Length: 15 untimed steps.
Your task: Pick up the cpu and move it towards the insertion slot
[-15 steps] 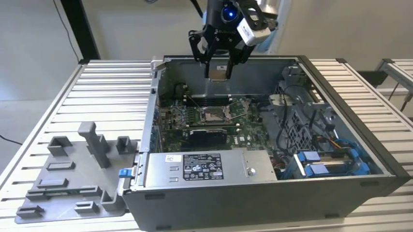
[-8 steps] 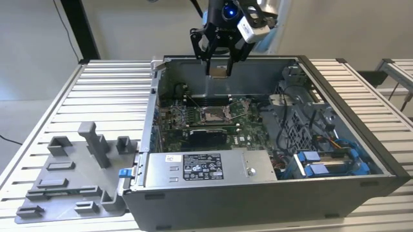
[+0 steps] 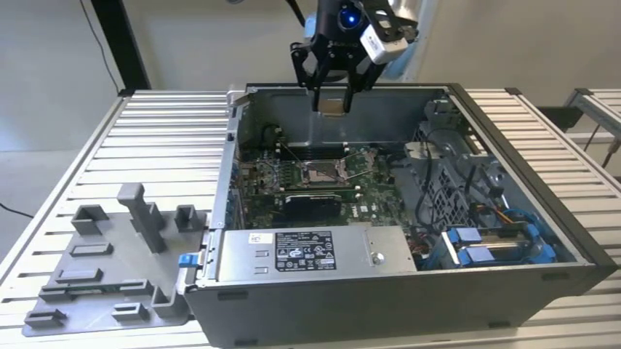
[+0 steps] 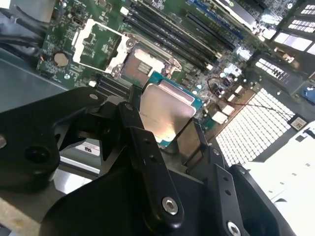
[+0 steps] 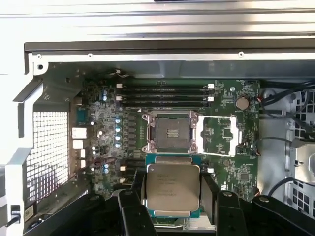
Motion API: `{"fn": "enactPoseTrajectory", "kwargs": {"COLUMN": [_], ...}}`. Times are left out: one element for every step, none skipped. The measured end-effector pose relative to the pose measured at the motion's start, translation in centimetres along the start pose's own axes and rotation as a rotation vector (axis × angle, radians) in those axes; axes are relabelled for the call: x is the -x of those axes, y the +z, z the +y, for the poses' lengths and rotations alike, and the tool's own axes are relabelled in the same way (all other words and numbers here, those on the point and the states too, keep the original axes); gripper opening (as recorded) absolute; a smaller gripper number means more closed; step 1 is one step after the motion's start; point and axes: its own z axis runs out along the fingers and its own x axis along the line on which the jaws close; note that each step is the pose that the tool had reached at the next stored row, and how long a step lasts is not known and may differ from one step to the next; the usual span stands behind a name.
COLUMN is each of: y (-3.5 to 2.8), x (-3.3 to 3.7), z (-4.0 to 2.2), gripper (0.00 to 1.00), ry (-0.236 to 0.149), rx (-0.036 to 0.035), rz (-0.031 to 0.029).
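My gripper (image 3: 334, 100) hangs over the board in the open computer case, shut on the cpu (image 3: 333, 106), whose top looks tan to the exterior camera. In both wrist views the cpu (image 5: 173, 189) (image 4: 165, 115) shows its silvery face and teal edge, clamped between two black fingers (image 5: 134, 201). The insertion slot (image 3: 322, 172) lies below on the green board: a square socket with a metal frame and dark centre, its lid swung open to one side (image 5: 171, 132) (image 4: 140, 64). The cpu is held well above the slot, apart from it.
The case (image 3: 233, 167) has upright metal walls around the board. A power supply (image 3: 305, 254) and blue-tabbed drive bays (image 3: 490, 247) fill its near side. A grey plastic tray with upright posts (image 3: 107, 262) lies on the slatted table at the exterior view's left. Memory slots (image 5: 162, 93) run beside the socket.
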Motion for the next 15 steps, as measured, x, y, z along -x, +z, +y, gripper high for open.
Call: {"fn": "enactPoseTrajectory", "kwargs": {"y": [0.05, 0.11, 0.17, 0.25, 0.33, 0.40, 0.47, 0.55, 0.62, 0.68, 0.73, 0.78, 0.81, 0.84, 0.87], "x": [0.13, 0.20, 0.25, 0.29, 0.33, 0.35, 0.36, 0.39, 0.43, 0.50, 0.56, 0.60, 0.63, 0.64, 0.65], "z": [0.05, 0.11, 0.19, 0.31, 0.44, 0.58, 0.76, 0.94, 1.17, 1.37, 1.57, 1.73, 1.88, 2.02, 2.15], "gripper": [0.00, 0.00, 0.00, 0.00, 0.00, 0.00, 0.00, 0.00, 0.00, 0.00, 0.00, 0.00, 0.00, 0.00, 0.00], "ry": [0.000, 0.000, 0.000, 0.000, 0.000, 0.000, 0.000, 0.000, 0.000, 0.000, 0.000, 0.000, 0.000, 0.000, 0.000], "rx": [0.0000, -0.0001, -0.0001, 0.0000, 0.0000, 0.0001, -0.0001, -0.0001, -0.0001, -0.0001, -0.0001, 0.0000, -0.0001, -0.0001, -0.0002], "rz": [0.0000, 0.0001, 0.0001, 0.0000, 0.0000, 0.0000, 0.0000, 0.0000, 0.0000, 0.0000, 0.0000, 0.0000, 0.0000, 0.0000, 0.0001]}}
